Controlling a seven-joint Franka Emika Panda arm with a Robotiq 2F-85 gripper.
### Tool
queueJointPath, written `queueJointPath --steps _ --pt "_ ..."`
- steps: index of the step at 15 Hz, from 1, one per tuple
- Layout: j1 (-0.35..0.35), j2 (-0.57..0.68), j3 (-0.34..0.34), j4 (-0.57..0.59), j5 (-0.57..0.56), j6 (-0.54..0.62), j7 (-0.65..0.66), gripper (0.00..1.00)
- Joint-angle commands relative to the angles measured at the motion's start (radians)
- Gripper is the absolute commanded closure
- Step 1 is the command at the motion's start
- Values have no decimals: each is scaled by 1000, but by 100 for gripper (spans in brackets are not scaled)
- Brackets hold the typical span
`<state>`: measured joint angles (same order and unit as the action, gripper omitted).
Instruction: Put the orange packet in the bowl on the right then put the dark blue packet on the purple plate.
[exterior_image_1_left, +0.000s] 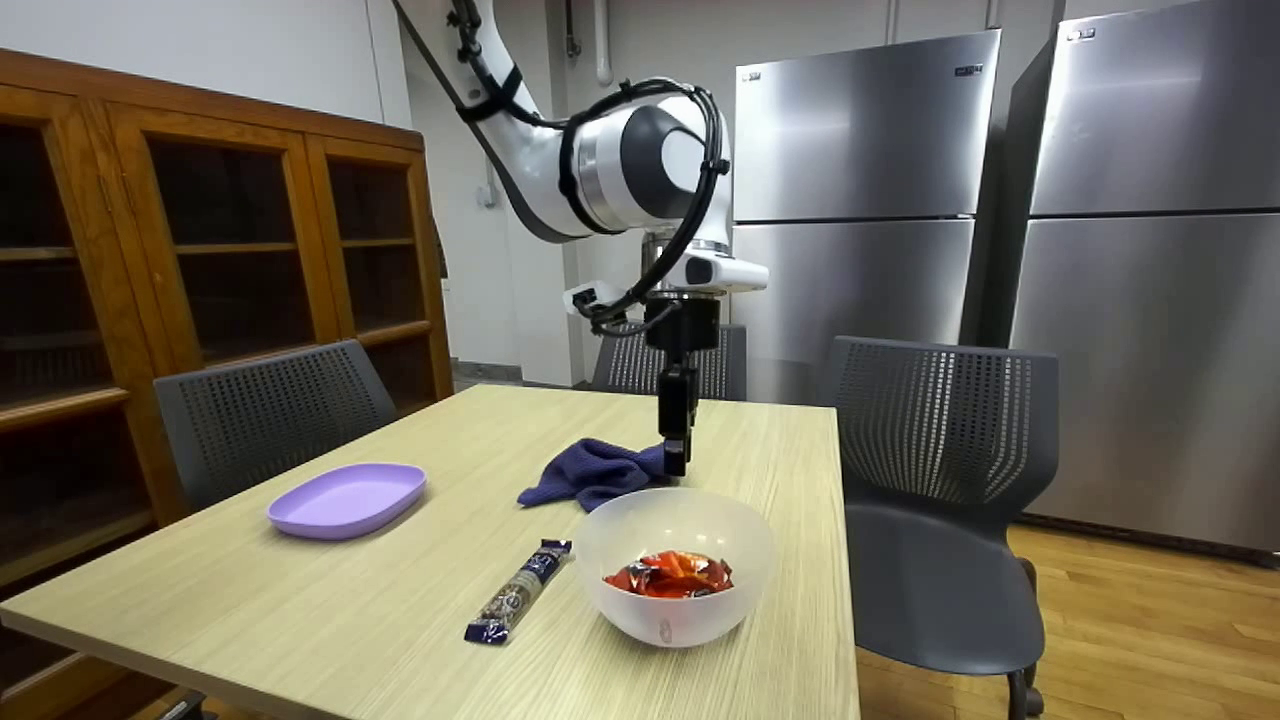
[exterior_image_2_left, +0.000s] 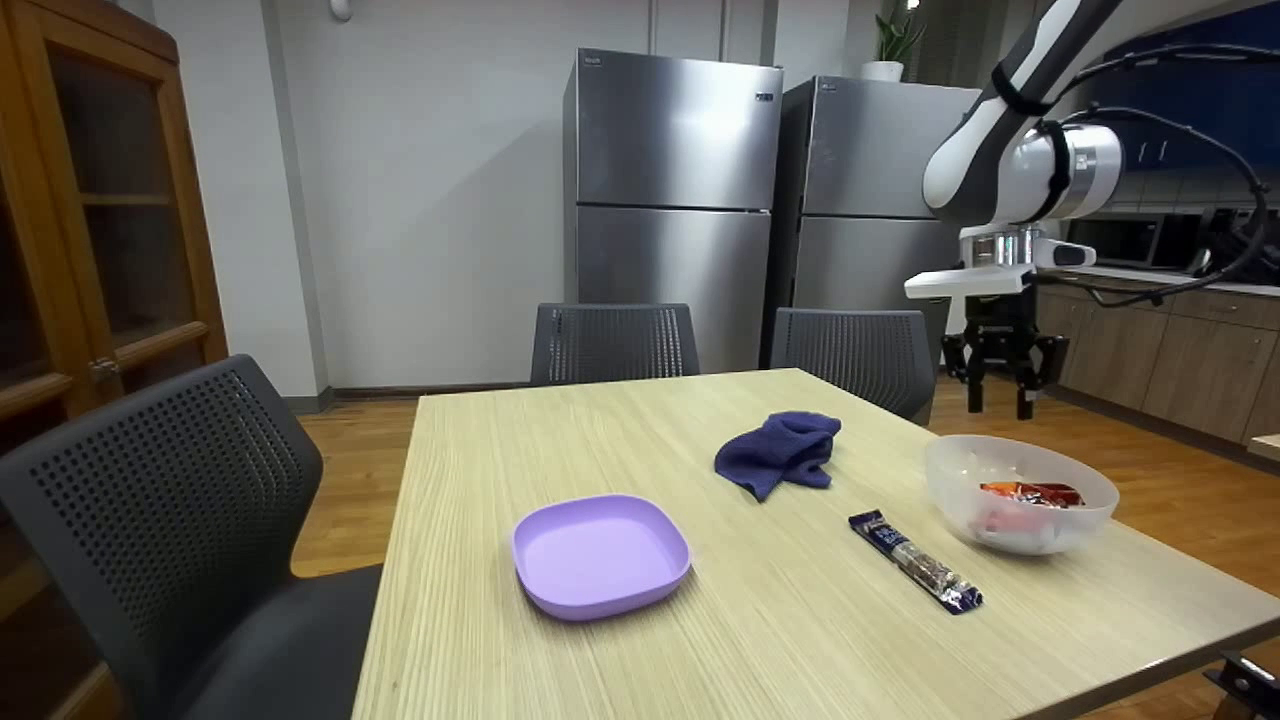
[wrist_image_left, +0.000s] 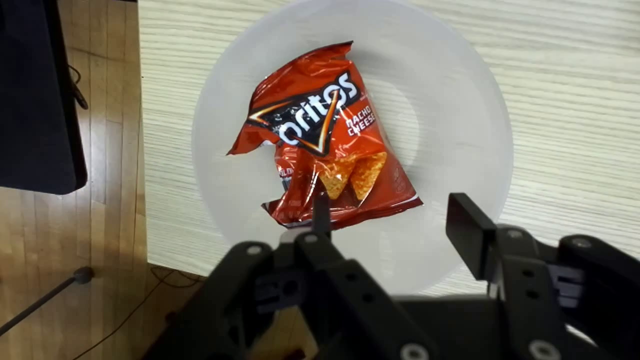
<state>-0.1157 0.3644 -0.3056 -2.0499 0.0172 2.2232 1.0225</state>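
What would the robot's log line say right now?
gripper: open above translucent bowl; Doritos Nacho Cheese bag: inside bowl; dark blue snack-bar packet: on table; to do: packet onto purple plate

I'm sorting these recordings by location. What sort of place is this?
Probably a kitchen or break room, likely a shared one: two stainless-steel refrigerators stand beyond the table, wood-fronted base cabinets show in the background, and matching perforated-back chairs stand around the table.

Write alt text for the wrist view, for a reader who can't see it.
A red-orange Doritos packet lies in a translucent bowl on a pale table. The robot's open, empty hand shows across the bottom of the picture.
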Motion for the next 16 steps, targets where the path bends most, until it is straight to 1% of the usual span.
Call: queueJointPath --steps 1,2,4,6,7,10,16 --pt "-18 -87 43 -38 24 -45 -109 7" --pt "-15 -99 49 -42 21 -53 -137 0" --pt "-5 -118 60 -50 2 -72 -184 0" --pt "-1 -130 79 -47 5 -114 -249 0" --pt "-3 -84 64 -22 3 -73 -188 0" --pt "2 -98 76 -27 3 -91 -219 0" --pt "2 -99 76 -31 3 -91 -225 0"
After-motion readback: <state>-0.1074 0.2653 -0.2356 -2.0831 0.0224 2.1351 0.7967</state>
